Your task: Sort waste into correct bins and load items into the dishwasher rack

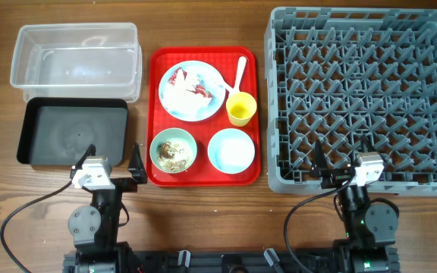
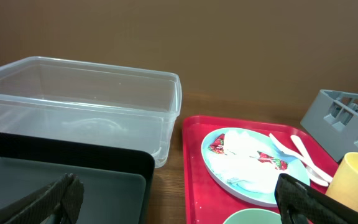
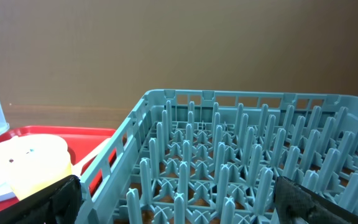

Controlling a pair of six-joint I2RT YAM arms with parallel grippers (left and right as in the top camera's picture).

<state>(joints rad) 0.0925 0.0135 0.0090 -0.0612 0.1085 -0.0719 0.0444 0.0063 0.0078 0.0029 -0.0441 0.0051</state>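
Our left fingers (image 2: 53,200) stand wide apart and grip nothing. In the left wrist view one hangs over the black tray (image 1: 74,133) and the other over the red tray (image 1: 158,98). Our right fingers (image 3: 48,202) are spread just as wide and touch nothing, at the near edge of the dishwasher rack (image 1: 363,91), which fills the right of the overhead frame. On the red tray at centre, the crumpled napkin (image 1: 179,95) and red wrapper (image 1: 201,91) lie on the blue plate (image 1: 212,80). The rice and scraps (image 1: 173,152) sit in the lower-left bowl (image 1: 191,140), and a second bowl (image 1: 231,150) is beside it. The yellow cup (image 1: 241,108) is right of the plate, with the white spoon (image 1: 239,70) above it. The clear tub (image 1: 74,30) is at upper left, above the black tray.
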